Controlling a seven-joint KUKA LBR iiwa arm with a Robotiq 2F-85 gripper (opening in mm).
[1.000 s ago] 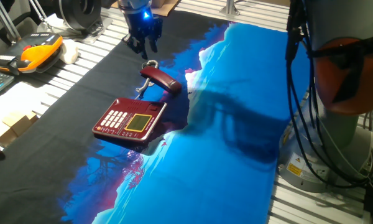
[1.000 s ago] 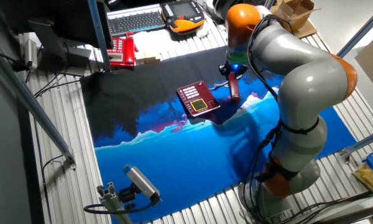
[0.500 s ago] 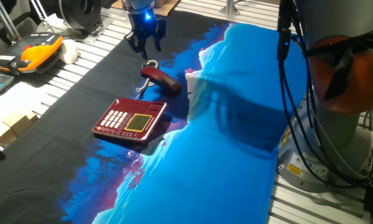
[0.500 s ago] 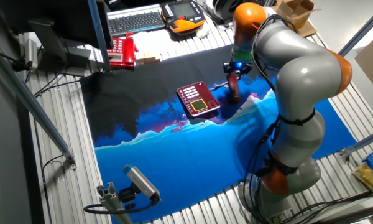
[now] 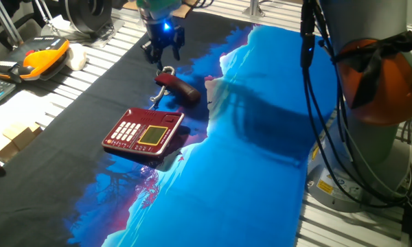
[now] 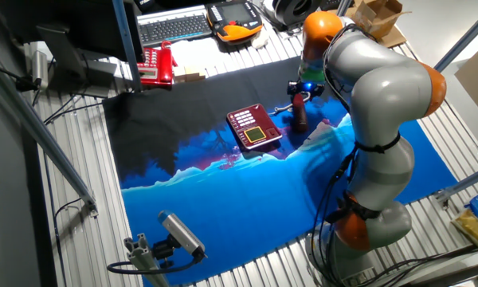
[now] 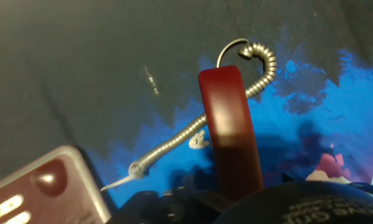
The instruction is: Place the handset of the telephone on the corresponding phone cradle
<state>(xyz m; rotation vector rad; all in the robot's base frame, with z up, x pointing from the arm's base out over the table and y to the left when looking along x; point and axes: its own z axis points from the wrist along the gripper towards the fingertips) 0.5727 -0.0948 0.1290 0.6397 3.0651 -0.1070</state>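
The dark red handset [image 5: 179, 88] lies off its base on the black-and-blue printed cloth [image 5: 261, 144], its pale coiled cord [image 7: 261, 68] looping round one end and trailing toward the dark red desk telephone [image 5: 143, 131], whose phone cradle [image 7: 46, 177] sits empty just beside it. The gripper [image 5: 162, 49] hovers over the handset's far end with its fingers parted and nothing between them. An orange-and-black gadget [image 5: 44, 52] rests well apart on the slatted table [image 5: 89, 65].
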